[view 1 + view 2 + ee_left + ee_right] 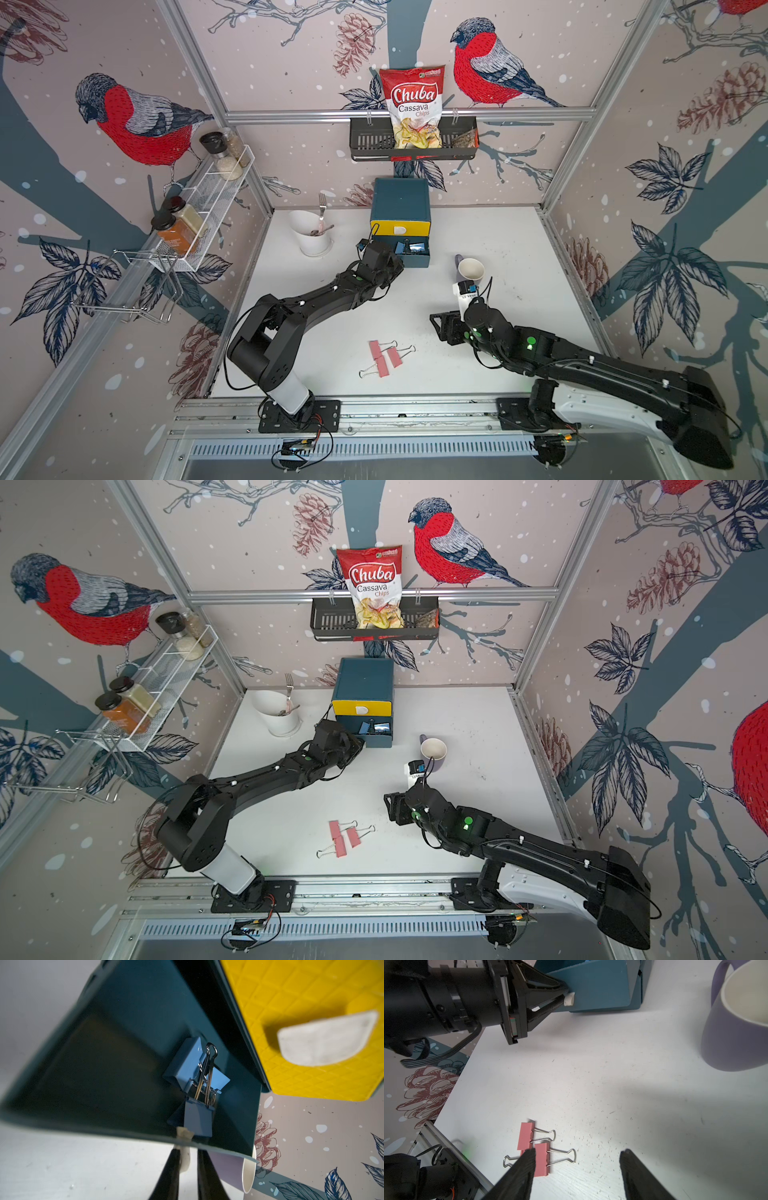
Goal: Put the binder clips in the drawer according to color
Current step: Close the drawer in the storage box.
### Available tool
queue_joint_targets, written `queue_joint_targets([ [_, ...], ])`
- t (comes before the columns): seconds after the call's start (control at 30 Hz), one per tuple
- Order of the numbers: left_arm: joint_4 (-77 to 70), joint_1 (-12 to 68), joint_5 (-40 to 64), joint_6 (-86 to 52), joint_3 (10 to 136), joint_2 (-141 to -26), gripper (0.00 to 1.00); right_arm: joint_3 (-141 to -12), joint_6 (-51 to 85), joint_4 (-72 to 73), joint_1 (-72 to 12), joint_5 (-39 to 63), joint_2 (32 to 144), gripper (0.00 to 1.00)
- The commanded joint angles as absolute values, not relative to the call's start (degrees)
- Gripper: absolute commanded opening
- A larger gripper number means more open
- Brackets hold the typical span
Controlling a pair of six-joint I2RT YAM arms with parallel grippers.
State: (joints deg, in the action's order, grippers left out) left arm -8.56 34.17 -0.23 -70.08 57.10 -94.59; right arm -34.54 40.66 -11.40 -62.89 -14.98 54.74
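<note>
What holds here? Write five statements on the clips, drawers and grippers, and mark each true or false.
1. Some blue binder clips lie in the pulled-out teal drawer. True.
2. The pink clips sit inside a drawer. False: they lie on the table.
3. The yellow-fronted drawer stands open. False: it is shut.
4. The right gripper is open and empty. True.
5. The left gripper is at the teal drawer's white pull tab. True.

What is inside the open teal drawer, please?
Blue binder clips lie piled together in the open drawer; no other color shows. Its rear part, under the yellow drawer, is hidden.
</note>
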Motion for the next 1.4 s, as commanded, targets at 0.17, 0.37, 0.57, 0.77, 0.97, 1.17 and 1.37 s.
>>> queue_joint_targets([
  [0.17,-14.44,32.08,-0.46,-72.13,61.54,-100.19,0.12,-34.29,41.35,-10.77,-63.06,-15.21,54.12,0.7],
  [0.37,-19.32,31.45,-0.69,-75.15,61.62,-102.44,0.09,-33.84,41.42,-10.4,-63.01,-14.94,54.14,0.7],
  [0.57,-21.93,30.87,-1.08,-76.58,62.04,-103.26,0.1,-33.66,41.4,-10.47,-63.0,-14.96,53.99,0.7],
  [0.77,-22.59,29.74,0.17,-77.48,63.33,-104.8,0.1,-33.66,41.4,-10.49,-63.03,-14.77,53.83,0.7],
  [0.97,-23.77,29.38,0.75,-78.35,63.23,-105.56,0.1,-33.58,41.56,-10.75,-63.05,-14.77,53.61,0.69],
  [1.17,-24.59,29.42,0.36,-77.77,61.4,-103.44,0.24,-33.22,41.83,-10.57,-63.05,-14.76,53.61,0.7],
  [1.37,-26.95,30.35,-2.59,-79.12,52.42,-96.88,0.32,-32.7,42.01,-10.55,-63.11,-14.85,53.51,0.7],
])
